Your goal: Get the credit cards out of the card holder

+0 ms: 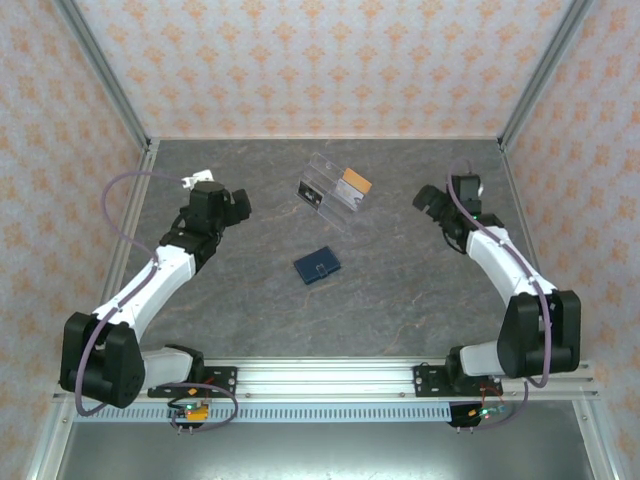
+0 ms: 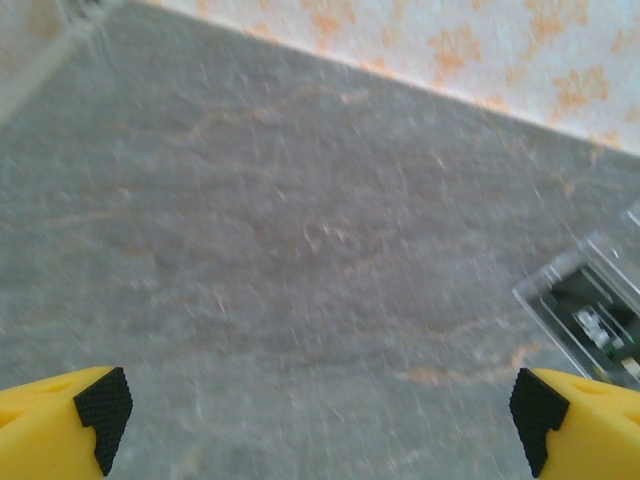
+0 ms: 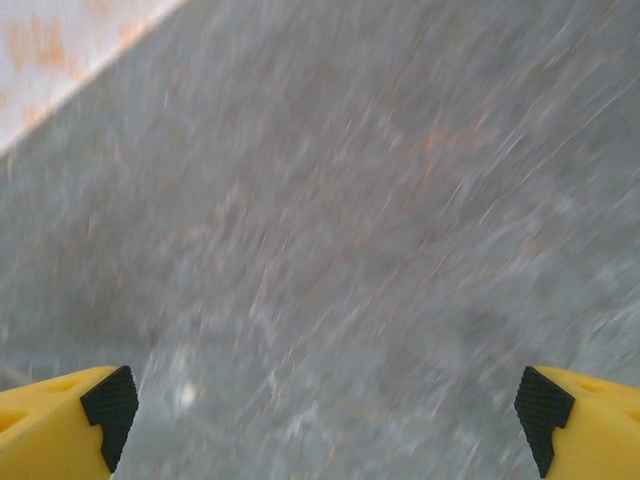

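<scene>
My left gripper [image 1: 238, 204] is released, and its wrist camera shows the left gripper [image 2: 320, 410] with the two yellow fingers and their black pads [image 2: 103, 405] spread to opposite edges of the frame, nothing between them. The right gripper [image 1: 428, 200] is released too, and its own camera shows the right gripper [image 3: 327, 405] with the same wide gap over bare tabletop. That picture is smeared, so I can read little else from it. The card holder [image 1: 317, 266] lies flat and closed, navy side up, near the middle of the grey table [image 1: 400, 290], roughly midway between the two arms and well apart from both grippers. Just beyond it, toward the back wall, lies a clear acrylic box [image 1: 333, 193]. Against the box's right end I see what looks like an orange-tan card [image 1: 354, 182], though I cannot tell from above whether it sits inside the box or on it. Something dark shows at the box's left end. On the left wrist camera the clear acrylic box [image 2: 590, 320] comes in at the right edge, with dark contents behind its wall. The left gripper hangs to the left of the box, the right gripper to its right. Patterned orange-and-white walls [image 1: 320, 60] close in the table.
</scene>
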Motion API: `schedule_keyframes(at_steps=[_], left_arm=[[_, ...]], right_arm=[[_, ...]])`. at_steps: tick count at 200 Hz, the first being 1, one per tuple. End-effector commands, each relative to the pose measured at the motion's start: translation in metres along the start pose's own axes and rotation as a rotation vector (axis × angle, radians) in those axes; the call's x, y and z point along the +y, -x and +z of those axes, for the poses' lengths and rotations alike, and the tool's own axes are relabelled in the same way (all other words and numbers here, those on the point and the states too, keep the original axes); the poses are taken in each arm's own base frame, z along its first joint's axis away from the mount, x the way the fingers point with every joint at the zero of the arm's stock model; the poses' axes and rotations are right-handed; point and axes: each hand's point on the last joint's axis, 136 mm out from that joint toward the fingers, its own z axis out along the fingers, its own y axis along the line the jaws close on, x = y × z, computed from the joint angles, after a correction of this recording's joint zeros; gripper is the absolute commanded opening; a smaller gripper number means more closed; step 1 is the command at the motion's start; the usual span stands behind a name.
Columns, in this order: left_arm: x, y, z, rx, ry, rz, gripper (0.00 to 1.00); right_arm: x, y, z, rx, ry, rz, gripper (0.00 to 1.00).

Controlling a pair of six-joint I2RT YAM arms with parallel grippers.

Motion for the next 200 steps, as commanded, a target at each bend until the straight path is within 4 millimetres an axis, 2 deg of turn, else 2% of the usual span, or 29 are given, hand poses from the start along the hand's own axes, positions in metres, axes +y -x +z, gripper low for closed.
schedule_keyframes(at_steps=[1, 43, 78, 100, 144, 163, 200], left_arm=[[-0.010, -0.022, -0.008, 0.111, -0.029, -0.072, 1.00], [-0.022, -0.052, -0.012, 0.201, -0.065, -0.079, 1.00], [-0.018, -0.066, -0.013, 0.227, -0.055, -0.084, 1.00], [-0.014, -0.072, -0.012, 0.226, -0.046, -0.085, 1.00], [0.001, -0.077, -0.010, 0.212, 0.016, -0.063, 1.00], [0.007, -0.078, -0.012, 0.199, 0.036, -0.054, 1.00], [0.015, -0.081, -0.011, 0.179, 0.057, -0.050, 1.00]], right_arm=[[0.031, -0.041, -0.002, 0.156, 0.079, -0.038, 0.99], [0.081, -0.108, -0.004, 0.278, 0.160, -0.190, 0.98], [0.116, -0.158, -0.003, 0.352, 0.178, -0.323, 0.96], [0.134, -0.182, 0.002, 0.389, 0.170, -0.402, 0.95], [0.159, -0.222, 0.013, 0.470, 0.151, -0.523, 0.92], [0.164, -0.243, 0.023, 0.549, 0.131, -0.549, 0.86], [0.166, -0.259, 0.037, 0.578, 0.089, -0.559, 0.78]])
